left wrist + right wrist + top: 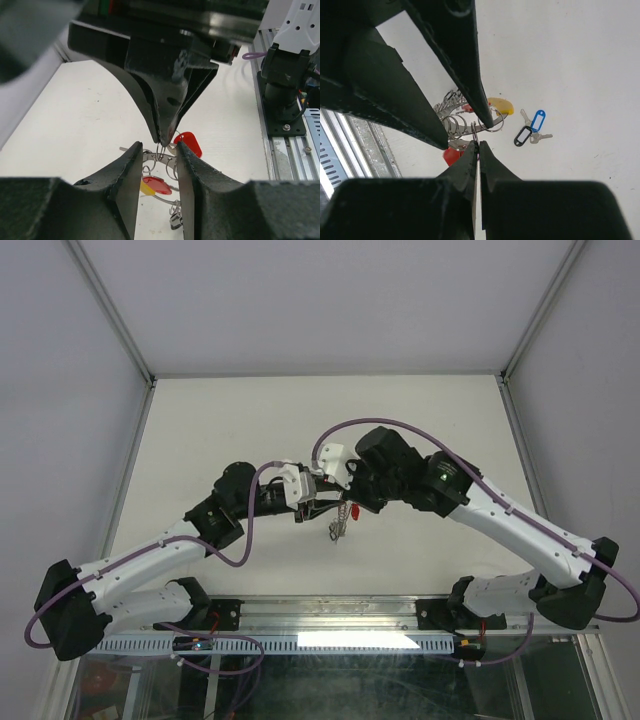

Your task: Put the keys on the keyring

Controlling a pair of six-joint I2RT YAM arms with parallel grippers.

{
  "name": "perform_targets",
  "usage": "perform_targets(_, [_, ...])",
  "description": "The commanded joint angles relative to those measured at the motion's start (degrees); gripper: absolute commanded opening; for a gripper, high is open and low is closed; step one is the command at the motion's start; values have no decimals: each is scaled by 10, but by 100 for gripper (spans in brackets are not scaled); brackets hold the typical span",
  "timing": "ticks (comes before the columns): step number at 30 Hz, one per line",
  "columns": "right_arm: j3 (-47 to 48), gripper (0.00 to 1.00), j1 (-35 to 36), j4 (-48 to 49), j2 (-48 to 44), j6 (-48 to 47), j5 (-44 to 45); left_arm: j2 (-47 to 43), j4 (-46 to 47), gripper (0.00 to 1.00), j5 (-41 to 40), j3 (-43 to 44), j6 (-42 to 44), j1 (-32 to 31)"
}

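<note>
Keyring (500,106): aloft over table (200,420) middle, red-tagged keys (189,143) dangling.
Left gripper (158,148): part-open, fingers astride keyring wire, not yet gripping.
Right gripper (478,146): pinched tight on thin wire loop (161,151) at keyring.
Loose keys (534,127): blue and black tags, on table.

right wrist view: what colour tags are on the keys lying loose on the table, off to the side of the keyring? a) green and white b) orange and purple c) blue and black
c: the loose keys on the table carry one blue tag and one black tag.
</note>
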Motion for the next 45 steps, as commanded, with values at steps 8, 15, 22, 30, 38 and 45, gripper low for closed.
perform_targets(8, [-11, 0, 12, 76, -52, -20, -27, 9, -8, 30, 3, 22, 16, 2])
perform_targets(15, [-13, 0, 20, 82, -50, -26, -33, 14, -9, 14, 4, 22, 17, 2])
perform_targets(22, [-13, 0, 25, 89, -50, -32, -32, 17, -16, 3, 6, 21, 24, 2])
perform_targets(30, [-26, 0, 29, 111, -63, -38, -42, 10, -15, 0, 3, 16, 27, 2])
perform_targets(38, [-100, 29, 29, 232, -137, -20, -36, -31, 91, 0, -60, -36, -86, 2])
perform_targets(45, [-137, 38, 26, 330, -183, 52, 24, -52, 237, 0, -126, -118, -195, -3])
